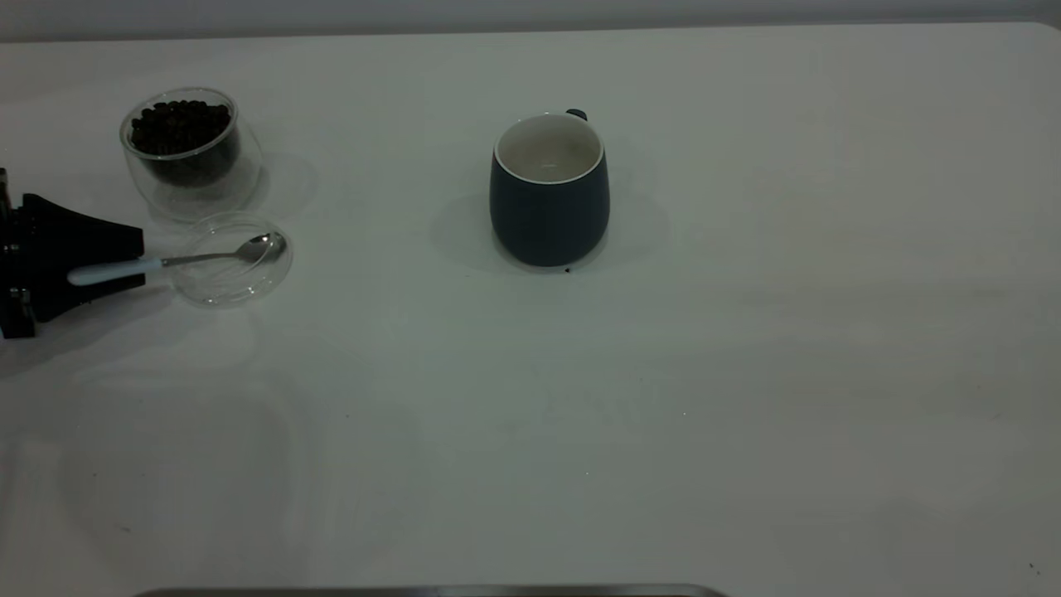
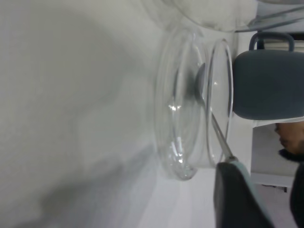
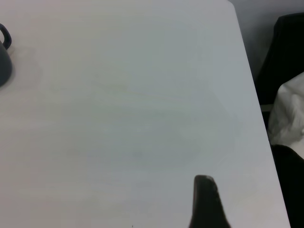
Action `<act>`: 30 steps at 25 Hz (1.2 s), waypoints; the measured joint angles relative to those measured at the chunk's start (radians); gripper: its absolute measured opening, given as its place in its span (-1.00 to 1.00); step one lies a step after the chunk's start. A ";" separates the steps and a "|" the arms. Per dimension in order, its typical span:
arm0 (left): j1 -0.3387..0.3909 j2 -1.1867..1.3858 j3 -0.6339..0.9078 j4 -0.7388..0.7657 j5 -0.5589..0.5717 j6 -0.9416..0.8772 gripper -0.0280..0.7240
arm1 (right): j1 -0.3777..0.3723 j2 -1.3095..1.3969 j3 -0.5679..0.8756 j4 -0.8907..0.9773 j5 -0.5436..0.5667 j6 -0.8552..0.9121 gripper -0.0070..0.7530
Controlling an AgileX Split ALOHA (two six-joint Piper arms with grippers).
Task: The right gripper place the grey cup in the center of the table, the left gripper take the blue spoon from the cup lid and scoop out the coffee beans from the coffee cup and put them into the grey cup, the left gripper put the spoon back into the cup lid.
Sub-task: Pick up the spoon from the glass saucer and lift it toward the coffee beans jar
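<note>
**Left gripper at the spoon handle, mug at mid-bench**

Exterior view: a wide white matte bench (image 1: 746,373) fills the picture, with a rounded corner at the far right and a pale wall strip behind it. The grey cup (image 1: 549,192) stands upright near the middle, its white inside bare, its handle turned to the far side, and one dark speck lies at its base. At the far left stands the coffee cup (image 1: 192,151), clear glass, with the coffee beans (image 1: 181,124) heaped inside. Just in front of it lies the cup lid (image 1: 234,259). The blue spoon (image 1: 166,261) lies with its metal bowl in the lid and its pale handle reaching out over the rim to the left gripper (image 1: 124,269), which comes in low from the left edge. Its fingers lie around the handle; whether they clamp it I cannot tell.

Left wrist view: the lid (image 2: 183,128) is close up, the spoon's neck (image 2: 219,135) across it, one dark finger (image 2: 237,199) by the handle, the grey cup (image 2: 266,85) beyond.

Right wrist view: mostly bare bench (image 3: 133,109), its far edge against a dark object and white cloth. The grey cup (image 3: 4,61) shows at the picture's edge. One dark finger (image 3: 205,202) of the right gripper hangs over the bench, well apart from the cup; its state cannot be told.
</note>
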State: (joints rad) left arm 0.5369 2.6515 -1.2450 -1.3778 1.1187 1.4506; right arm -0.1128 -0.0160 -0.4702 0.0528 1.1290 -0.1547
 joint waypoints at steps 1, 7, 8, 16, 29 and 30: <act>0.000 0.000 0.000 0.000 0.002 -0.002 -0.15 | 0.000 0.000 0.000 0.000 0.000 0.000 0.23; 0.000 0.000 0.000 -0.002 0.006 -0.032 -0.54 | 0.000 0.000 0.000 0.000 0.000 0.000 0.23; 0.000 0.000 0.000 -0.002 0.006 -0.040 -0.56 | 0.000 0.000 0.000 0.001 0.000 0.000 0.23; 0.001 -0.020 -0.005 0.006 0.007 -0.123 -0.60 | 0.000 0.000 0.000 0.001 0.000 0.000 0.23; 0.002 -0.173 -0.121 0.256 0.019 -0.332 -0.60 | 0.000 0.000 0.000 0.001 0.000 0.000 0.23; 0.002 -0.195 -0.132 0.256 0.021 -0.338 -0.60 | 0.000 0.000 0.000 0.001 0.000 0.000 0.23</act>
State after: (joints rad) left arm 0.5385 2.4570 -1.3773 -1.1213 1.1393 1.1124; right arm -0.1128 -0.0160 -0.4702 0.0537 1.1290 -0.1547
